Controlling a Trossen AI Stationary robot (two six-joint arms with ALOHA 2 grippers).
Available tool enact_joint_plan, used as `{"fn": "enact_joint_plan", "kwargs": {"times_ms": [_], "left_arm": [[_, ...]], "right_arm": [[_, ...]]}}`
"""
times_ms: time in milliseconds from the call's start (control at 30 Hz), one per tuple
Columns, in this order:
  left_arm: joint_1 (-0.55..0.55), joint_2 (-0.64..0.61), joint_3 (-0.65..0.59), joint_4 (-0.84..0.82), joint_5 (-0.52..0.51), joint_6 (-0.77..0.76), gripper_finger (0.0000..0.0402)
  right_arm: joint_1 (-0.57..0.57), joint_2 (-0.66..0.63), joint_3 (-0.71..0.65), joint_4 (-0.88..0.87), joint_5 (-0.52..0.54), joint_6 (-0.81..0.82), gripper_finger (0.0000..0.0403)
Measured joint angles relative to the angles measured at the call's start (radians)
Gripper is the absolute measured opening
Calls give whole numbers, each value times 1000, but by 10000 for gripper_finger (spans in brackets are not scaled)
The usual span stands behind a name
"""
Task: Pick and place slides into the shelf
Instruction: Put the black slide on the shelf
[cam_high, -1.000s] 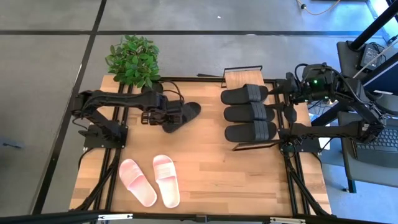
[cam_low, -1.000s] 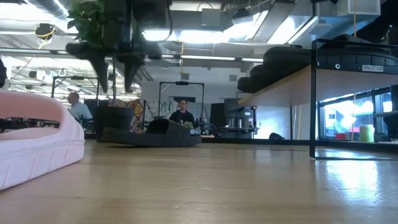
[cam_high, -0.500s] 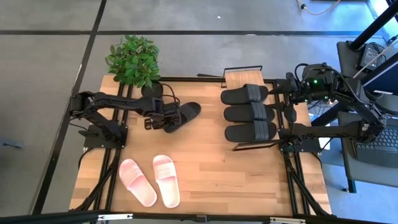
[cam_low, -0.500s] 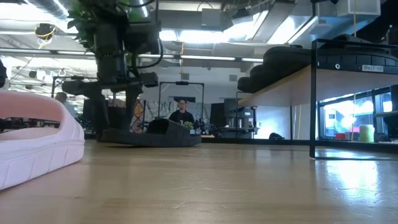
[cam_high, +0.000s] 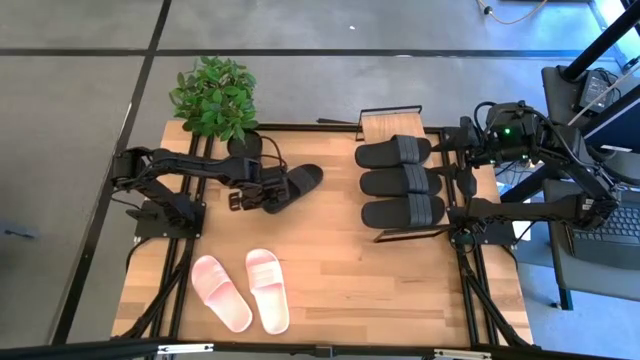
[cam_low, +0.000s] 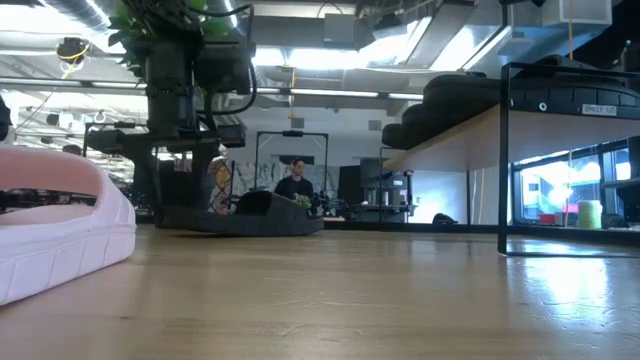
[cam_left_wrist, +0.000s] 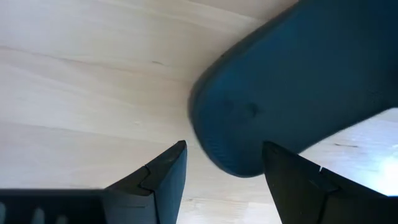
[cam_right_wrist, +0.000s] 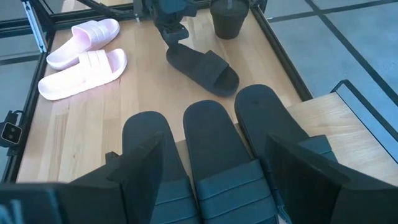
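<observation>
- Progress check: three black slides (cam_high: 401, 182) are already sitting side by side on the shelf (cam_high: 378, 124), so I'd call it half done.
- The fourth black slide (cam_high: 292, 187) lies loose on the worktop (cam_high: 350, 280), between the potted plant (cam_high: 213, 97) and the shelf.
- The left pincer (cam_high: 262, 190) is down at that slide's end nearest the left arm. In the left wrist view its fingers (cam_left_wrist: 166, 177) are spread, one on each side of the rounded end of the sole, which sits in the gap between them. Nothing is pinched yet as far as I can see.
- My guess is it's lining up to clamp the slide, then it has to carry it over to the shelf.
- The two pink slides (cam_high: 243, 290) are untouched, lying as a pair near the front edge of the worktop, well apart from the shelf.
- The right pincer (cam_right_wrist: 208, 155) waits over the shelf end, spread wide and holding nothing, looking down on the three shelved slides.
- So three in, three to go: one black, two pink.
- Shelf space looks tight to me with three already across the board.
</observation>
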Motion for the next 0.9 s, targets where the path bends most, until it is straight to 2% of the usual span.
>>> {"fn": "enact_joint_plan", "kwargs": {"times_ms": [467, 800, 900], "left_arm": [[0, 0, -2, -11, -18, -46, 198], [0, 1, -88, 132, -3, -79, 198], [0, 1, -91, 144, -36, -77, 198]], "right_arm": [[0, 0, 0, 0, 0, -3, 275], [0, 0, 0, 0, 0, -2, 275], [0, 0, 0, 0, 0, -2, 275]]}}
